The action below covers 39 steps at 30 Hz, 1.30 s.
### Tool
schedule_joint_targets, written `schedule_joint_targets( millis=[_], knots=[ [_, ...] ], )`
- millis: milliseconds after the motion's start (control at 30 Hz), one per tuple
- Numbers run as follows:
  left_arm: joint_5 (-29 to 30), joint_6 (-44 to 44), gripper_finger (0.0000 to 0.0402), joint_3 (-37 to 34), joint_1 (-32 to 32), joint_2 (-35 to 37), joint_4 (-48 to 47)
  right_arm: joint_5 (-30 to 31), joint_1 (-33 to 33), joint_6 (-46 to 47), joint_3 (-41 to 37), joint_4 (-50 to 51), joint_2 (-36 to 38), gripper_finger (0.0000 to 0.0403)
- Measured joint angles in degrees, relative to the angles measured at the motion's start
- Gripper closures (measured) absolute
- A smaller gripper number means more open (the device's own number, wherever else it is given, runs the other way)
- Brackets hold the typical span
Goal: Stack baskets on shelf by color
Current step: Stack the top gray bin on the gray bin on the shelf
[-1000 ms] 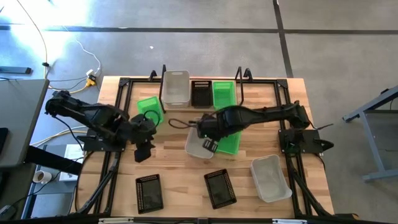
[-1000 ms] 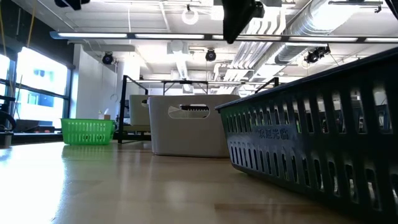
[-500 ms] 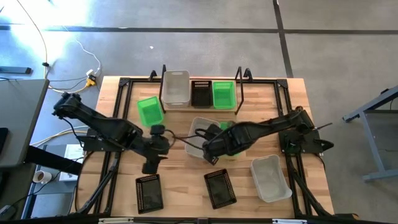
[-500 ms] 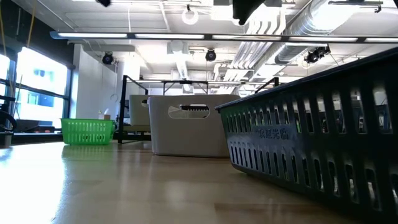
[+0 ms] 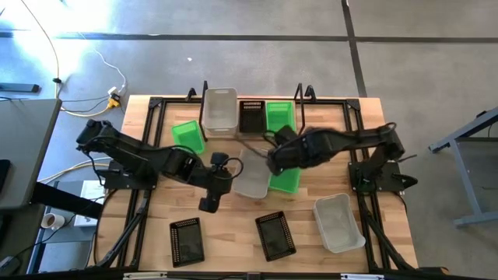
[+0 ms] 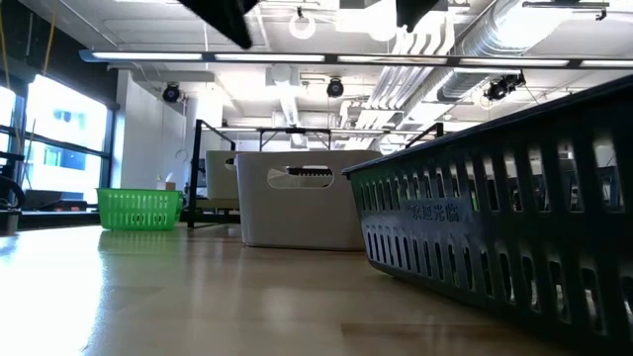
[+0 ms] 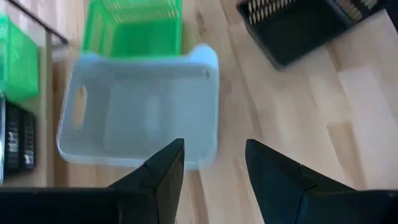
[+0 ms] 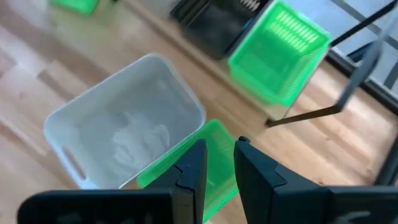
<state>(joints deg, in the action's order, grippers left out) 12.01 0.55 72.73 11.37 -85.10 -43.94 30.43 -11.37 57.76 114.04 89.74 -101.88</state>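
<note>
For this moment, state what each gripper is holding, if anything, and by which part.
Nothing is held. The left gripper hangs open above the translucent whitish plastic basket; the right gripper hovers, empty, over that basket's edge and a bright green basket.

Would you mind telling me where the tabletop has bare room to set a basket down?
Bare wood shows between the two front black baskets, and in front of the loose green basket on the left. The centre is crowded: the white basket touches a green one, with the left gripper and right gripper close by.
</note>
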Motion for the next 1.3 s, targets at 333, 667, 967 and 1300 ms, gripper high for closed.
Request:
schedule_joint_targets(
  millis=[333, 667, 967, 1300],
  knots=[
    [-7.3, 5.6, 0.0241, 0.0, -5.4, -4.8, 5.3, 3.7, 6.5, -2.9, 0.0, -0.1, 4.2, 0.0336],
    [-10.4, 8.2, 0.0241, 0.0, -6.5, -12.5, 8.2, 3.4, 9.8, -6.8, 0.0, -0.3, 4.6, 0.0336],
    [-13.3, 9.1, 0.0241, 0.0, -6.5, -18.4, 7.8, 3.1, 9.9, -6.8, 0.0, -0.4, 4.5, 0.0336],
    [-13.1, 8.2, 0.0245, 0.0, -6.5, -22.2, 8.1, 1.0, 9.8, -6.8, 0.0, -0.7, 4.5, 0.0336]
  ],
)
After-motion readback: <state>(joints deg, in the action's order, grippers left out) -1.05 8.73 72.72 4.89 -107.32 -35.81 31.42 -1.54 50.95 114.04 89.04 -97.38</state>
